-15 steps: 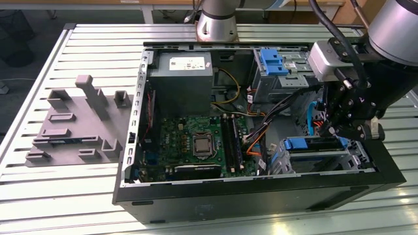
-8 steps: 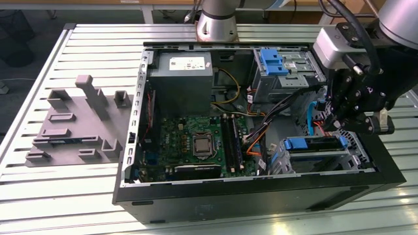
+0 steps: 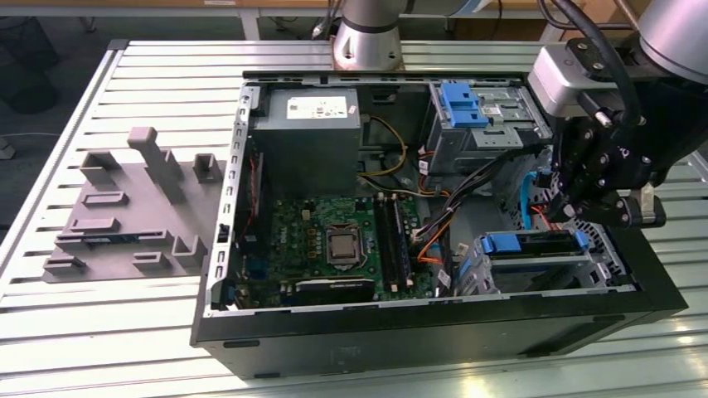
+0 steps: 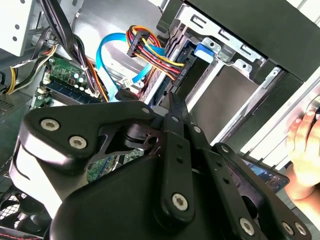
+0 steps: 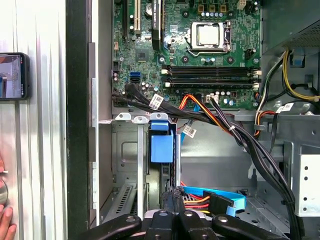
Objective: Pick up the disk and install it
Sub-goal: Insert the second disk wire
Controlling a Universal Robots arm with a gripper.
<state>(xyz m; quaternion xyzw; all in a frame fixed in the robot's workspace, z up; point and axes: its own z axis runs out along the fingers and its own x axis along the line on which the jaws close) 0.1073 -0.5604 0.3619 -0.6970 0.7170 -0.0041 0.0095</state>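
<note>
The disk shows as a blue plastic carrier (image 3: 531,243) seated in the metal drive cage at the case's front corner, on the exterior view's right. Its blue handle (image 5: 161,142) sticks out of the cage slot in the first wrist view, and the silver face is hidden. My gripper (image 3: 583,211) hangs just above the cage's rear end, apart from the handle. Its two thin black fingers (image 5: 171,200) are pressed together, shut on nothing, with the tips (image 4: 172,102) beside the bundle of power wires (image 4: 150,47) and the blue data cable (image 5: 220,196).
The open computer case (image 3: 443,332) holds the motherboard (image 3: 332,240), a grey power-supply box (image 3: 304,124) and an upright blue bracket (image 3: 459,104). A grey fixture plate (image 3: 128,207) lies at the exterior view's left. A person's hand (image 4: 305,145) and a phone (image 5: 12,75) lie outside the case wall.
</note>
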